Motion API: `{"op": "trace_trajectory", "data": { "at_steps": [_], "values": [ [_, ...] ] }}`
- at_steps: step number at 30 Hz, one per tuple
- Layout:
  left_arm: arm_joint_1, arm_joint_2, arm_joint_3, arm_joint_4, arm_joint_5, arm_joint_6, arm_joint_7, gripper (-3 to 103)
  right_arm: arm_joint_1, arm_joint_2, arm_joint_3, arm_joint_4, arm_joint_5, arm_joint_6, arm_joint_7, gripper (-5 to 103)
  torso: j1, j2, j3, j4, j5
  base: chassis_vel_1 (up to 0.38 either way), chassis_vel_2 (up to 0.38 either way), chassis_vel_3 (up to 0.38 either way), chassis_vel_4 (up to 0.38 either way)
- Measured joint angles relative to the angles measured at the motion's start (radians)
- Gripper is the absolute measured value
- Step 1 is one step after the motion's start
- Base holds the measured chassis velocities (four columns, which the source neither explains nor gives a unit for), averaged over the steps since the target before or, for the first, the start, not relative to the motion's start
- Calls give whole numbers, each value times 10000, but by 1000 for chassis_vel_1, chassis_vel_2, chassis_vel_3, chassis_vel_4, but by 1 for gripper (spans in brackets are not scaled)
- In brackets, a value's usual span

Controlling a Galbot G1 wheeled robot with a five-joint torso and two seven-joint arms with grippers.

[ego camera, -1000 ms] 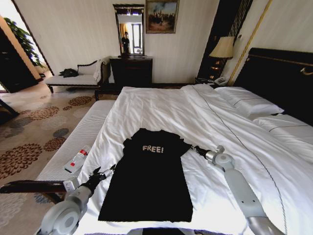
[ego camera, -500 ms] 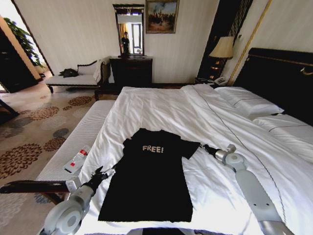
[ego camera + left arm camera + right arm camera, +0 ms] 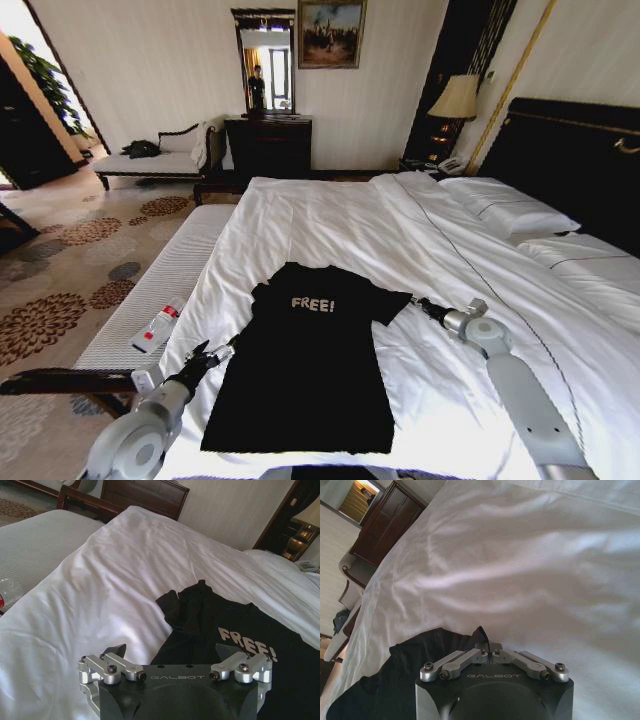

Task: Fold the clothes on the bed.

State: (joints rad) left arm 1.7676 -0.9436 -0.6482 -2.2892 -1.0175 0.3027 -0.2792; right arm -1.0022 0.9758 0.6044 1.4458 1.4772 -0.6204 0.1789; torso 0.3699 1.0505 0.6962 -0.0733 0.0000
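From my head, the black cotton T-shirt with white "FREE!" lettering [image 3: 305,355] lies flat on the white-sheeted double bed [image 3: 330,225] between my claws. My left claw [image 3: 175,667] gapes wide over its side, holding nothing. My right claw [image 3: 485,642] is pinched tight on the sleeve edge.

Lit brightly by daylight from the doorway at far left [image 3: 15,40] — carpet there washed out. Glare across the white duvet [image 3: 330,225], folds softly shaded grey in both wrist views. T-shirt [image 3: 305,365] rendered flat black, creases lost. Bedside lamp [image 3: 457,98] unlit against a dark corner. Straight lines bowed toward the head view's edges — slight softness in distant furniture.
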Motion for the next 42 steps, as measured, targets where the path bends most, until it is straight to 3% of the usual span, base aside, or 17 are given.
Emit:
{"op": "trace_trajectory", "data": {
  "at_steps": [5, 8, 14, 24, 42],
  "values": [
    [57, 2, -40, -13, 4, 6, -2, 100, 38, -12, -117, 542, -90, 24, 14, 0, 0, -1, 0, 0, 2, 0, 0, 0, 0],
    [61, 35, -36, -28, 15, 18, -4, 100, -43, -70, -267, 1842, -94, 29, 36, 0, 1, -1, 0, 0, -3, 0, 0, 0, 0],
    [-132, 80, 120, -129, -16, 81, -86, 100, 162, -140, -1457, 3416, -397, -53, 149, 0, 0, 1, 0, 0, -4, 0, 0, 0, 0],
    [-56, 45, -30, -148, -73, 99, -76, 100, 1088, 192, -3698, 2556, -1443, -45, 136, 0, 1, 0, 1, 1, -1, 0, 0, 0, 0],
    [18, -2, -289, -75, -199, 115, -27, 100, 1892, 1210, -4909, 1049, -2260, 103, 209, 0, 1, -1, 1, -2, -2, 0, 0, 0, 0]
  ]
}}
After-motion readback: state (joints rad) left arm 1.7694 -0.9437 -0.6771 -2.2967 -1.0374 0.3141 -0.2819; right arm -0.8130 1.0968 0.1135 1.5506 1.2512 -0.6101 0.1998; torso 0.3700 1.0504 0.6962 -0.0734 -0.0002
